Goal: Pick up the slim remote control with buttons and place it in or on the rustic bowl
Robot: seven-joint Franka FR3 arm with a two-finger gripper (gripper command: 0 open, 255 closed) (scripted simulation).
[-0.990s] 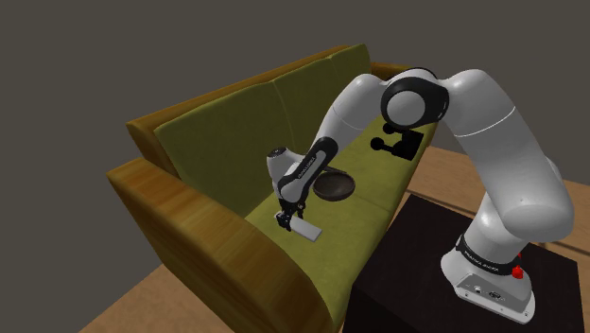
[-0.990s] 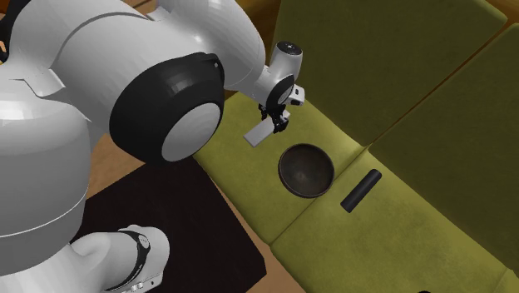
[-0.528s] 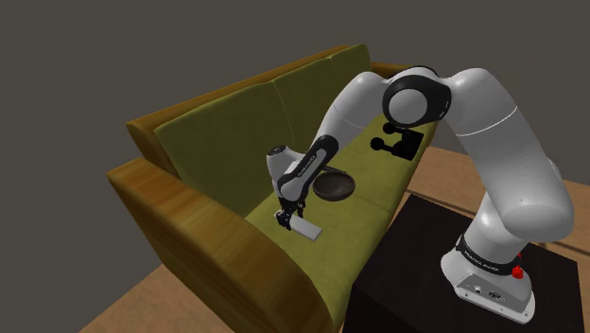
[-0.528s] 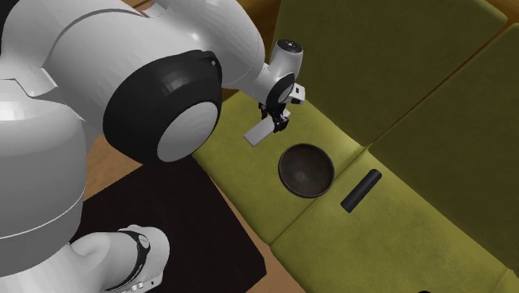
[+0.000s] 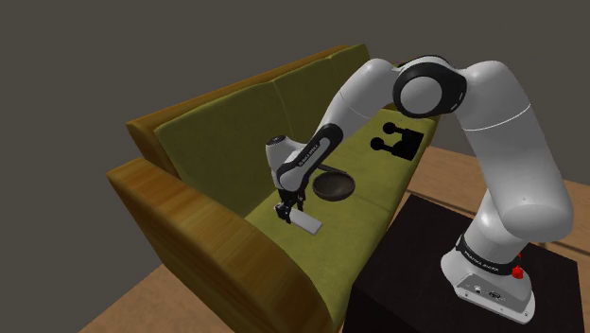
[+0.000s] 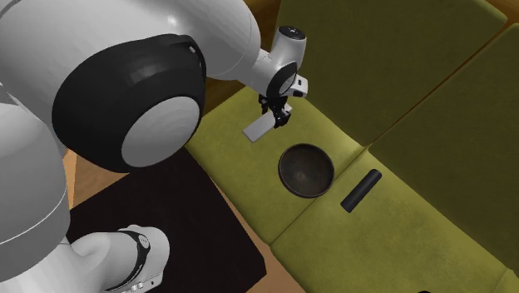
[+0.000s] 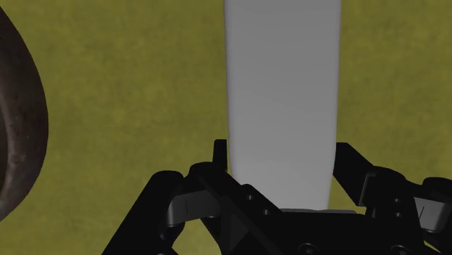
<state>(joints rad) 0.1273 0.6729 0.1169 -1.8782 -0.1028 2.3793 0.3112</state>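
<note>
A white robot arm with dark joints reaches from its dark box stand across an olive-green sofa with a brown wood-look frame. At the end of the arm, the black gripper points down over the seat cushion, clamped on one end of the remote control, which is drawn as a plain, slim, pale grey slab with no buttons visible. In the wrist view the two black fingers press against the long edges of the remote control, which stretches away from the gripper with green cushion behind it. In the second exterior view the remote control juts at a slant out of the gripper, above the seat; I cannot tell whether its far end touches the cushion. The bowl, dark brown, round and shallow, sits upright on the same seat cushion, near the gripper but apart from the remote control. Its rough dark rim shows beside the gripper in the wrist view. In the second exterior view the bowl lies between the gripper and a dark oblong object resting on the next seat cushion, just beside the bowl. The floor around the sofa is light wood.
</note>
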